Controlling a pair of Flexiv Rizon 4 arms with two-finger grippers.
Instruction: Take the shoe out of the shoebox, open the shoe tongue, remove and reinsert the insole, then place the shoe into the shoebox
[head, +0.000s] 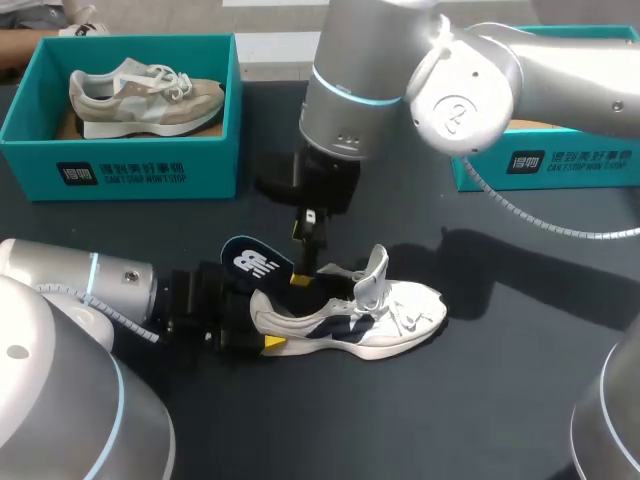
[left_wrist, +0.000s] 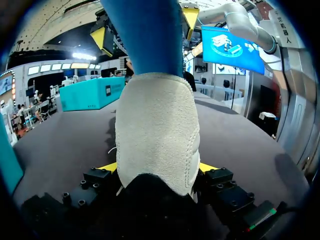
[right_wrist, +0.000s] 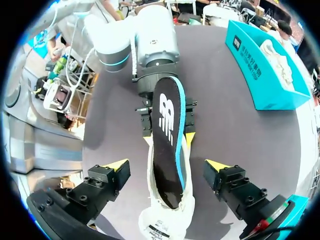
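Note:
A white shoe (head: 350, 315) with navy trim lies on its sole on the dark table, tongue raised. My left gripper (head: 258, 322) is shut on its heel (left_wrist: 157, 130), a yellow tip pressed against each side. A black insole (right_wrist: 167, 140) with a blue edge and white logo sticks up out of the heel opening, its front end inside the shoe. My right gripper (right_wrist: 167, 165) hangs above the shoe with its fingers wide open on either side of the insole, touching nothing. From the left wrist the insole's blue underside (left_wrist: 145, 35) rises between the right gripper's tips.
At the back left stands a teal shoebox (head: 140, 170) holding a beige shoe (head: 145, 95). A second teal box (head: 560, 160) sits at the back right, partly behind my right arm. Bare dark tabletop lies in front of and to the right of the white shoe.

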